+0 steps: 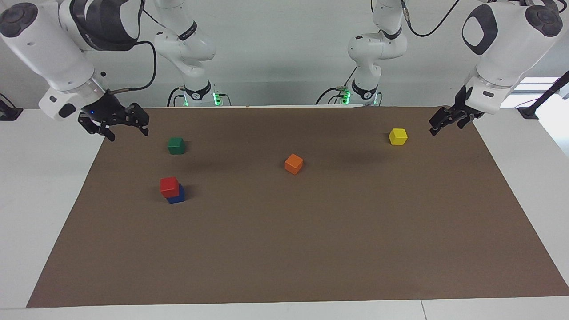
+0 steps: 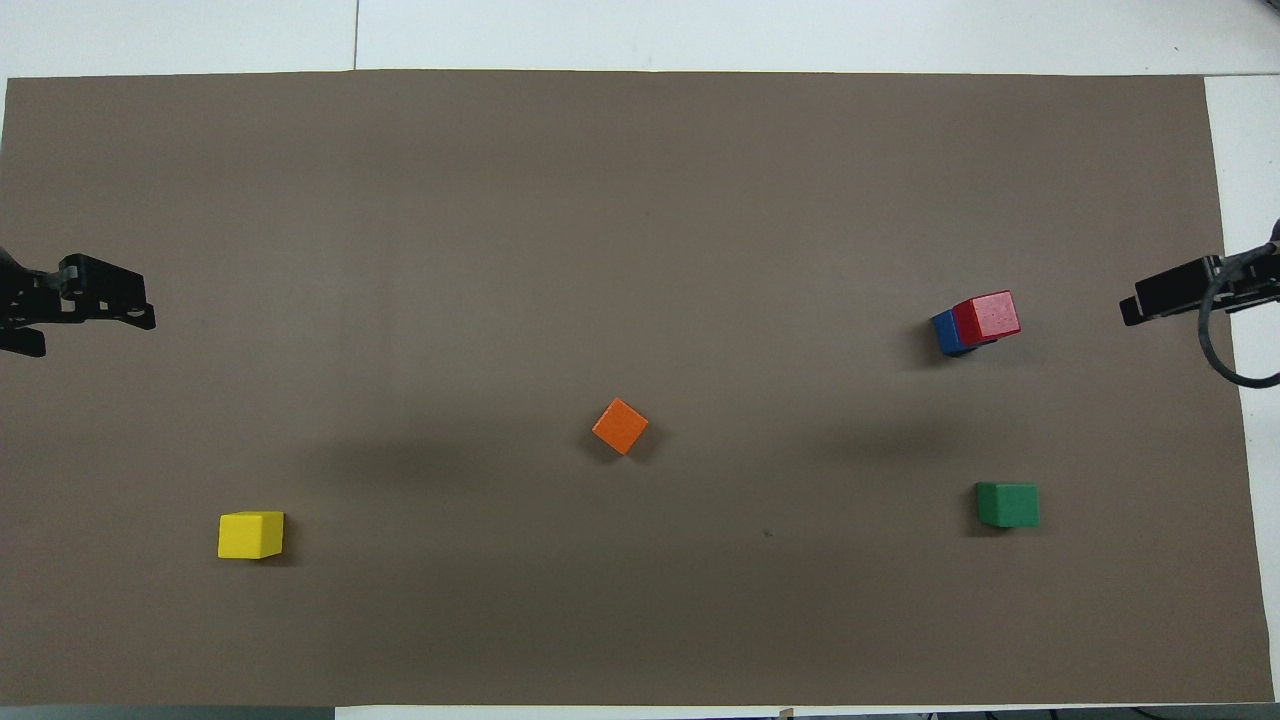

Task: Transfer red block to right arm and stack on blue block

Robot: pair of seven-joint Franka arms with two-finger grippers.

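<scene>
The red block (image 1: 169, 186) (image 2: 986, 316) sits on top of the blue block (image 1: 177, 196) (image 2: 943, 333), slightly offset, toward the right arm's end of the mat. Nothing touches the stack. My right gripper (image 1: 127, 131) (image 2: 1140, 303) hangs open and empty, raised over the mat's edge at that end, well clear of the stack. The left gripper (image 1: 437, 124) (image 2: 138, 305) waits open and empty over the mat's edge at the left arm's end, well clear of the yellow cube.
A green cube (image 1: 176, 145) (image 2: 1007, 504) lies nearer to the robots than the stack. An orange cube (image 1: 294, 163) (image 2: 620, 426) sits mid-mat. A yellow cube (image 1: 398, 136) (image 2: 250, 534) lies toward the left arm's end. The brown mat (image 1: 311, 249) covers the table.
</scene>
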